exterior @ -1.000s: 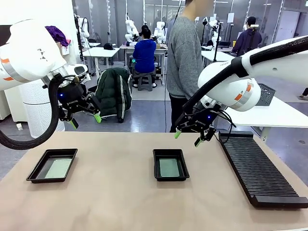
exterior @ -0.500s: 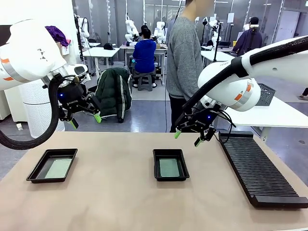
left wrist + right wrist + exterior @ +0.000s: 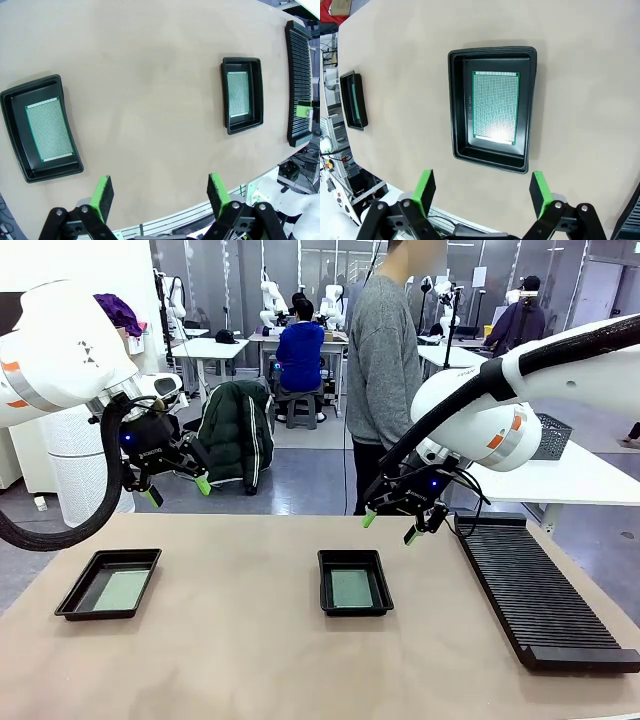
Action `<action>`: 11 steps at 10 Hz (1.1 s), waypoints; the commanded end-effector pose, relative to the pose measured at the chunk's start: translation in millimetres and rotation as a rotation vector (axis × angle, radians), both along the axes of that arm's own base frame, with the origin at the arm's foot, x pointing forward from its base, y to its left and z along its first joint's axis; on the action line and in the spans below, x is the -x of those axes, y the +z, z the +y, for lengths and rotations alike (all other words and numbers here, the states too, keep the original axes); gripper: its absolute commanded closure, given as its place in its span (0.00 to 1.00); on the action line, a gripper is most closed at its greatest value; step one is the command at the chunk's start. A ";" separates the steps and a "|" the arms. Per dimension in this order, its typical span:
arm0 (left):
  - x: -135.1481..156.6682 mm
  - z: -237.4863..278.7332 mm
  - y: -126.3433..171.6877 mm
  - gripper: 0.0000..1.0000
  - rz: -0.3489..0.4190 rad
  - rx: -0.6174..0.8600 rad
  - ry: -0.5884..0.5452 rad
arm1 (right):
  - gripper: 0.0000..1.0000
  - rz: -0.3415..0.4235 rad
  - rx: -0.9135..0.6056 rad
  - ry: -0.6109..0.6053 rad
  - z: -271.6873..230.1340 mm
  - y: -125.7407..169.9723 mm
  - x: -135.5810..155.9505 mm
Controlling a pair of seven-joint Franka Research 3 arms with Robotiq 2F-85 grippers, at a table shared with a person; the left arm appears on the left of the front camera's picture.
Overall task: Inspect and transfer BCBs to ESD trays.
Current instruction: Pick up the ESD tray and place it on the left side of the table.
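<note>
Two black ESD trays rest on the tan table, one at the left [image 3: 70, 600] and one in the middle [image 3: 324, 585]. Each holds a flat green PCB: the left board [image 3: 121, 590] and the middle board [image 3: 352, 588]. High above the left tray hangs my left gripper [image 3: 178, 490], open and empty. My right gripper [image 3: 390, 526] hovers open and empty above and behind the middle tray. In the left wrist view both trays [image 3: 15, 110] [image 3: 257, 92] and boards [image 3: 48, 128] [image 3: 238, 93] lie far below the green fingertips [image 3: 102, 192]. The right wrist view looks down on the middle tray [image 3: 460, 110] and its board [image 3: 494, 106].
A long black ribbed rack [image 3: 535, 590] lies along the table's right side. A person in a grey sweater [image 3: 383, 350] stands at the far edge. The left tray [image 3: 351, 100] also sits at the right wrist view's left edge. Bare table spans between the trays.
</note>
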State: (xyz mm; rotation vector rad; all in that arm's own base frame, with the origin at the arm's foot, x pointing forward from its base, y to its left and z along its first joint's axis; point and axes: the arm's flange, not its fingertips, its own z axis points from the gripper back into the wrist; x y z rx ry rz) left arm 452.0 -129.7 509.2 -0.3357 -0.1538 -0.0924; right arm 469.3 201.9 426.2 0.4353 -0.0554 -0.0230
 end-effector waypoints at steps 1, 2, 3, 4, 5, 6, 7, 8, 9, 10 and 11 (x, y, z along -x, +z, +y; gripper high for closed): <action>2.5 0.1 -0.3 0.00 -0.001 -0.001 0.001 | 0.00 -0.001 0.000 0.003 0.8 0.3 0.4; 2.5 0.1 -0.3 0.00 -0.001 -0.001 0.001 | 0.00 -0.001 0.000 0.003 0.8 0.3 0.4; 2.5 0.1 -0.3 0.00 -0.001 -0.001 0.001 | 0.00 -0.001 0.000 0.003 0.8 0.3 0.4; 2.5 0.1 -0.3 0.00 -0.001 -0.001 0.001 | 0.00 -0.001 0.000 0.003 0.8 0.3 0.4; 2.5 0.1 -0.3 0.00 -0.001 -0.001 0.001 | 0.00 -0.001 0.000 0.003 0.8 0.3 0.4; 2.5 0.1 -0.3 0.00 -0.001 -0.001 0.001 | 0.00 -0.001 0.000 0.003 0.8 0.3 0.4; 2.5 0.1 -0.3 0.00 -0.001 -0.001 0.001 | 0.00 -0.001 0.000 0.003 0.8 0.3 0.4; 2.5 0.1 -0.3 0.00 -0.001 -0.001 0.001 | 0.00 -0.001 0.000 0.003 0.8 0.3 0.4; 2.5 0.1 -0.3 0.00 -0.001 -0.001 0.001 | 0.00 -0.001 0.000 0.003 0.8 0.3 0.4; 2.5 0.1 -0.3 0.00 -0.001 -0.001 0.001 | 0.00 -0.001 0.000 0.003 0.8 0.3 0.4; 2.5 0.1 -0.3 0.00 -0.001 -0.001 0.001 | 0.00 0.000 0.000 0.000 0.0 0.0 0.0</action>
